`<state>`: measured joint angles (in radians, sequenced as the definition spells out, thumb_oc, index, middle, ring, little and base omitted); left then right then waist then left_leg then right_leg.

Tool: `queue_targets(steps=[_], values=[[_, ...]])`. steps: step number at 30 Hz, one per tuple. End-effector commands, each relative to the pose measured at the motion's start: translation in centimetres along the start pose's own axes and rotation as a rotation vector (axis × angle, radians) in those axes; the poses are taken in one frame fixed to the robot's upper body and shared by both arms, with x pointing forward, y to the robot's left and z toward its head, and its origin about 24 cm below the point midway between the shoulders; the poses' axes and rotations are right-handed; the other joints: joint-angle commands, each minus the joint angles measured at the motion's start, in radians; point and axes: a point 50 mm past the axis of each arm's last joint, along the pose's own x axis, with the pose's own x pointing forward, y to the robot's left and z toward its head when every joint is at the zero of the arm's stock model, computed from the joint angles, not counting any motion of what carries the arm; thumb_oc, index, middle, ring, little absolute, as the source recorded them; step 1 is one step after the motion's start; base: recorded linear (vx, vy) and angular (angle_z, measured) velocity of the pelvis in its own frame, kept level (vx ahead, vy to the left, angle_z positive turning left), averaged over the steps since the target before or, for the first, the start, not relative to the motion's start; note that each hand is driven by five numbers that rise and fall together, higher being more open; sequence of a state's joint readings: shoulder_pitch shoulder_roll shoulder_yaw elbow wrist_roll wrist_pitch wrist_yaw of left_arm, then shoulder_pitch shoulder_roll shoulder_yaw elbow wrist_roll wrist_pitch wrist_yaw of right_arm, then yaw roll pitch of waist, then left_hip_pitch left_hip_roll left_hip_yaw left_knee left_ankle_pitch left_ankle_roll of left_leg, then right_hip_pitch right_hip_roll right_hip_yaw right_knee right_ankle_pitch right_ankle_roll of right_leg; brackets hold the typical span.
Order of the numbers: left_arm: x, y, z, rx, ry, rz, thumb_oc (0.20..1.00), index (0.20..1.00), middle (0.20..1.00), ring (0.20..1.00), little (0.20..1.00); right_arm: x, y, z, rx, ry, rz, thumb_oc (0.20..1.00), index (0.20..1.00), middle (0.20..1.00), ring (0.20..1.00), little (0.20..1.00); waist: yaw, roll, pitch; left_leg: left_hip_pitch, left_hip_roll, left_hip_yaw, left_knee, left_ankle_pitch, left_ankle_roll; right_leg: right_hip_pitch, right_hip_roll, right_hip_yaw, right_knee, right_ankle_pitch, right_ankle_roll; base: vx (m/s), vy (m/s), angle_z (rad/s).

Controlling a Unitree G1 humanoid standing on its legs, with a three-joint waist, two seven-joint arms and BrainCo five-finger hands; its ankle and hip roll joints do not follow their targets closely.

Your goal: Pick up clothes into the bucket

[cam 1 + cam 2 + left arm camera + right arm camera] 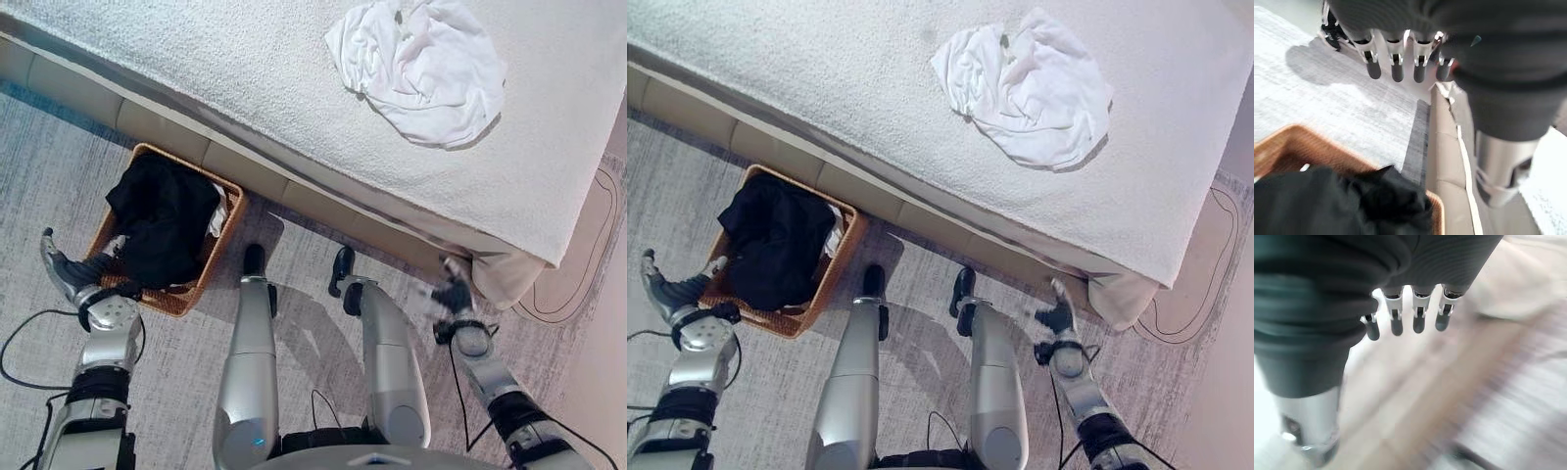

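Left hand [69, 277] fingers straight; right hand [1058, 315] seemingly likewise.

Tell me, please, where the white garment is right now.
The white garment lies crumpled on the bed, toward the robot's right, far from the basket.

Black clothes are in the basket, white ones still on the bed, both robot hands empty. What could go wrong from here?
1. The white clothes lie far back on the bed; reaching with the right robot hand may need a deep lean.
2. They are a loose heap, so a grasp may lift only part.
3. The black garment is piled above the basket rim; more clothes could spill over.
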<state>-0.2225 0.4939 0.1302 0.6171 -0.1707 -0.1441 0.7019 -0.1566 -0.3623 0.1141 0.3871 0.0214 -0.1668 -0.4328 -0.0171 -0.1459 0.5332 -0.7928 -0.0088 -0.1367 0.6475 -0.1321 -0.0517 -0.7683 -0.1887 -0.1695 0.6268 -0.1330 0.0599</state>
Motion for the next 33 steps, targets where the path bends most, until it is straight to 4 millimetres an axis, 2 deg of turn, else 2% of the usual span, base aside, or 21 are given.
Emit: queue_targets(steps=[1, 2, 5, 6, 9, 11, 12, 13, 14, 15, 16, 17, 18, 20, 21, 23, 26, 33], values=[[-2.3, -1.0, -1.5, -0.128, 0.046, -0.096, 1.000, 1.000, 1.000, 1.000, 1.000, 2.2, -3.2, 3.8, 0.022, -0.177, -0.177, 1.000, 1.000, 1.000, 1.000, 1.000, 0.009, 0.038, -0.013, 0.045, -0.039, 0.008, -0.028, -0.015, 0.037, 0.078, -0.039, 0.016, -0.012, -0.035, 0.047, 0.02, 0.007, 0.09], [-3.2, -1.9, -1.9, -0.139, 0.060, -0.168, 1.000, 1.000, 1.000, 1.000, 1.000, 2.8, -3.6, 5.2, 0.039, -0.221, -0.208, 1.000, 1.000, 1.000, 1.000, 1.000, 0.015, 0.049, -0.013, 0.056, -0.044, 0.007, -0.041, -0.012, 0.037, 0.087, -0.045, 0.013, -0.013, -0.035, 0.048, 0.02, -0.004, 0.12], [-4.6, -3.1, -2.5, -0.125, 0.073, -0.279, 1.000, 1.000, 1.000, 1.000, 1.000, 3.7, -4.1, 6.1, 0.057, -0.239, -0.243, 1.000, 1.000, 1.000, 1.000, 1.000, 0.024, 0.066, -0.013, 0.073, -0.051, 0.002, -0.063, -0.005, 0.037, 0.102, -0.054, 0.009, -0.017, -0.036, 0.050, 0.02, -0.015, 0.10], [-6.4, -4.4, -3.5, -0.103, 0.107, -0.410, 1.000, 1.000, 1.000, 1.000, 1.000, 4.9, -4.6, 7.0, 0.060, -0.245, -0.269, 1.000, 1.000, 1.000, 1.000, 1.000, 0.040, 0.085, -0.013, 0.092, -0.059, -0.004, -0.085, 0.003, 0.037, 0.117, -0.063, 0.004, -0.020, -0.035, 0.052, 0.03, -0.049, 0.08], [-8.4, -4.9, -5.1, -0.063, 0.151, -0.560, 1.000, 1.000, 1.000, 1.000, 1.000, 6.7, -5.8, 7.7, 0.063, -0.219, -0.330, 1.000, 1.000, 1.000, 1.000, 1.000, 0.064, 0.115, -0.013, 0.114, -0.070, -0.018, -0.118, 0.020, 0.033, 0.139, -0.076, -0.006, -0.028, -0.037, 0.055, 0.03, -0.044, 0.12], [-8.9, -4.9, -5.6, -0.069, 0.174, -0.585, 1.000, 1.000, 1.000, 1.000, 1.000, 7.3, -6.3, 8.2, 0.053, -0.220, -0.340, 1.000, 1.000, 1.000, 1.000, 1.000, 0.073, 0.127, -0.013, 0.121, -0.073, -0.023, -0.132, 0.028, 0.031, 0.146, -0.080, -0.012, -0.029, -0.038, 0.055, 0.02, -0.054, 0.13], [-9.9, -4.9, -6.4, -0.052, 0.199, -0.646, 1.000, 1.000, 1.000, 1.000, 1.000, 8.5, -7.6, 8.5, 0.041, -0.189, -0.386, 1.000, 1.000, 1.000, 1.000, 1.000, 0.093, 0.150, -0.013, 0.137, -0.083, -0.039, -0.162, 0.043, 0.027, 0.157, -0.090, -0.022, -0.029, -0.041, 0.055, 0.02, -0.069, 0.12], [-9.9, -5.0, -6.4, -0.053, 0.200, -0.647, 1.000, 1.000, 1.000, 1.000, 1.000, 8.6, -7.7, 8.5, 0.041, -0.190, -0.386, 1.000, 1.000, 1.000, 1.000, 1.000, 0.092, 0.151, -0.013, 0.137, -0.083, -0.040, -0.163, 0.044, 0.027, 0.158, -0.091, -0.023, -0.030, -0.041, 0.055, 0.01, -0.085, 0.26], [-10.2, -5.1, -6.4, -0.052, 0.198, -0.666, 1.000, 1.000, 1.000, 1.000, 1.000, 9.1, -8.5, 8.8, 0.019, -0.181, -0.410, 1.000, 1.000, 1.000, 1.000, 1.000, 0.104, 0.162, -0.013, 0.144, -0.087, -0.051, -0.180, 0.053, 0.023, 0.164, -0.097, -0.031, -0.029, -0.044, 0.054, 0.01, -0.102, 0.44], [-11.0, -5.1, -6.9, -0.005, 0.198, -0.734, 1.000, 1.000, 1.000, 1.000, 1.000, 10.3, -10.6, 9.4, -0.037, -0.152, -0.465, 1.000, 1.000, 1.000, 1.000, 1.000, 0.123, 0.186, -0.013, 0.158, -0.096, -0.073, -0.216, 0.074, 0.017, 0.175, -0.111, -0.050, -0.024, -0.050, 0.054, 0.09, -0.174, 0.50], [-11.3, -5.3, -6.9, -0.003, 0.192, -0.755, 1.000, 1.000, 1.000, 1.000, 1.000, 10.6, -11.5, 9.1, -0.081, -0.119, -0.480, 1.000, 1.000, 1.000, 1.000, 1.000, 0.133, 0.195, -0.013, 0.183, -0.100, -0.086, -0.229, 0.056, 0.012, 0.196, -0.117, -0.052, -0.012, -0.083, 0.061, 0.01, -0.104, 0.49], [-11.3, -5.4, -6.7, -0.007, 0.188, -0.756, 1.000, 1.000, 1.000, 1.000, 1.000, 10.7, -11.6, 9.3, -0.079, -0.123, -0.482, 1.000, 1.000, 1.000, 1.000, 1.000, 0.132, 0.201, -0.013, 0.167, -0.101, -0.089, -0.238, 0.087, 0.012, 0.183, -0.119, -0.063, -0.022, -0.055, 0.053, 0.09, -0.122, 0.51], [-12.0, -5.6, -7.0, 0.019, 0.184, -0.817, 1.000, 1.000, 1.000, 1.000, 1.000, 11.5, -13.6, 9.7, -0.146, -0.078, -0.516, 1.000, 1.000, 1.000, 1.000, 1.000, 0.144, 0.213, -0.013, 0.197, -0.106, -0.105, -0.260, 0.072, 0.006, 0.206, -0.128, -0.071, -0.006, -0.092, 0.059, 0.00, -0.082, 0.51], [-12.7, -6.0, -7.0, 0.019, 0.190, -0.867, 1.000, 1.000, 1.000, 1.000, 1.000, 12.0, -15.5, 9.8, -0.227, -0.019, -0.543, 1.000, 1.000, 1.000, 1.000, 1.000, 0.156, 0.235, -0.013, 0.212, -0.109, -0.123, -0.298, 0.094, 0.000, 0.211, -0.134, -0.093, -0.006, -0.096, 0.057, 0.04, -0.102, 0.47], [-12.7, -6.0, -7.0, 0.019, 0.190, -0.867, 1.000, 1.000, 1.000, 1.000, 1.000, 12.0, -15.5, 9.9, -0.227, -0.020, -0.543, 1.000, 1.000, 1.000, 1.000, 1.000, 0.155, 0.236, -0.013, 0.212, -0.109, -0.124, -0.298, 0.094, 0.000, 0.211, -0.134, -0.093, -0.007, -0.096, 0.057, 0.00, -0.075, 0.30], [-13.2, -6.2, -6.8, 0.010, 0.184, -0.898, 1.000, 1.000, 1.000, 1.000, 1.000, 12.2, -17.2, 9.7, -0.316, 0.053, -0.545, 1.000, 1.000, 1.000, 1.000, 1.000, 0.169, 0.246, -0.013, 0.221, -0.105, -0.142, -0.331, 0.115, -0.003, 0.201, -0.137, -0.106, 0.001, -0.100, 0.057, -0.01, -0.096, 0.13], [-13.8, -6.8, -6.8, 0.028, 0.184, -0.929, 1.000, 1.000, 1.000, 1.000, 1.000, 12.4, -18.3, 10.2, -0.369, 0.095, -0.539, 1.000, 1.000, 1.000, 1.000, 1.000, 0.175, 0.251, -0.013, 0.225, -0.101, -0.159, -0.361, 0.134, -0.007, 0.193, -0.138, -0.120, 0.005, -0.106, 0.055, -0.01, -0.091, 0.14], [-13.8, -8.0, -5.4, 0.012, 0.133, -0.982, 1.000, 1.000, 1.000, 1.000, 1.000, 12.8, -19.1, 11.0, -0.541, 0.157, -0.469, 1.000, 1.000, 1.000, 1.000, 1.000, 0.187, 0.264, -0.013, 0.218, -0.089, -0.184, -0.412, 0.175, -0.016, 0.153, -0.140, -0.131, 0.021, -0.115, 0.053, -0.02, -0.067, 0.08]])
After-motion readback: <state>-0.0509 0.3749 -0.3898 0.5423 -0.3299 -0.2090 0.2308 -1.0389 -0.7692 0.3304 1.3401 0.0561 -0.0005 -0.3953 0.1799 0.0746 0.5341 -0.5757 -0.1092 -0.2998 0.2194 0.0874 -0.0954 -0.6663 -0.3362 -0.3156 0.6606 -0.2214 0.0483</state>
